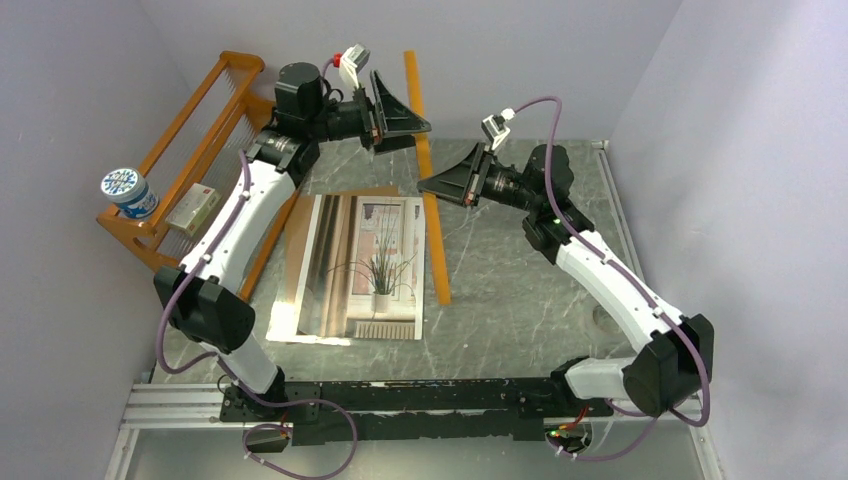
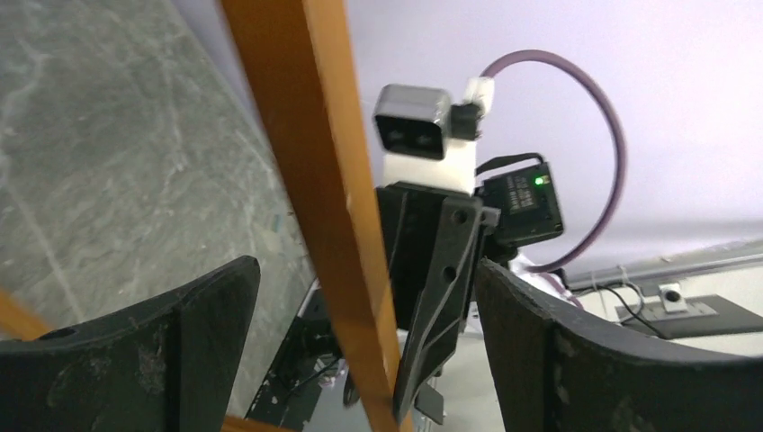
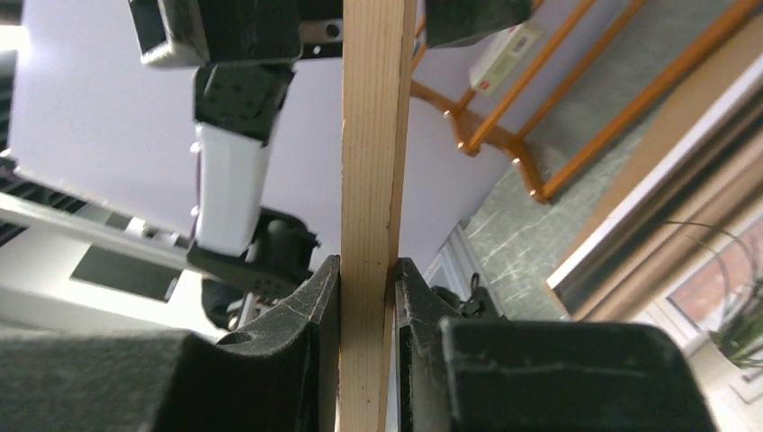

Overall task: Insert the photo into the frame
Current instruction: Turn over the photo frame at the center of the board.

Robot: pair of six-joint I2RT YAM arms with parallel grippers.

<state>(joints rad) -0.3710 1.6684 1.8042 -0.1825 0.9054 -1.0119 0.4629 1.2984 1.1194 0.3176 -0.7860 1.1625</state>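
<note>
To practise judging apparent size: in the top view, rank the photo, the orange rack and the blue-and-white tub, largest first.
1. photo and orange rack: too alike to rank, the rack partly behind the left arm.
2. blue-and-white tub: clearly smallest.

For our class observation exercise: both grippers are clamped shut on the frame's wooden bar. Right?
No. Only the right gripper clamps the frame; the left gripper stands open, fingers clear of it, as the left wrist view shows.
</note>
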